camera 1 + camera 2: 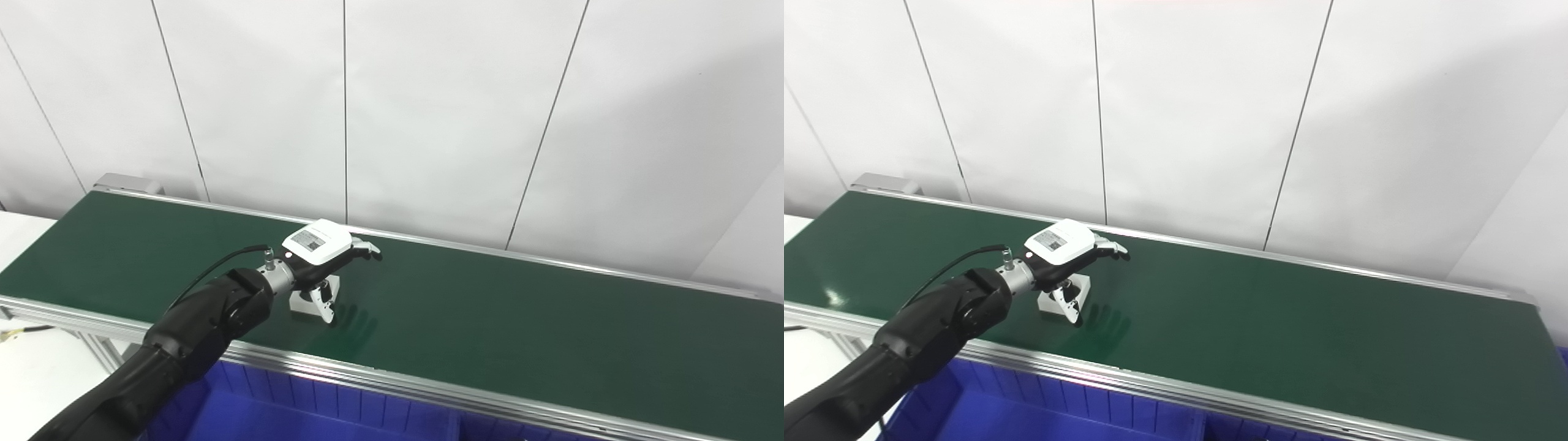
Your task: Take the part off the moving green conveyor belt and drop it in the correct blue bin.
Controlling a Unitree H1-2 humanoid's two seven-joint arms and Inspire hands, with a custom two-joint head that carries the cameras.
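Under the left hand (320, 252), whose white back plate with a printed label faces up, a small white angular part (306, 300) sits on the dark green conveyor belt (490, 318), largely covered by the palm and thumb, so its full shape is hard to make out. Fingers (366, 247) reach forward over the belt while the thumb hangs down beside the part; whether the hand actually grips it cannot be told, for the contact is hidden. Its black arm enters from the bottom left, trailing a thin black cable (211, 269). Along the lower edge, the blue plastic bin (318, 410) below the belt's near aluminium rail (398, 380) is cut off. Rightwards, bare green surface stretches to the far end. Nothing of the right hand shows in either view.
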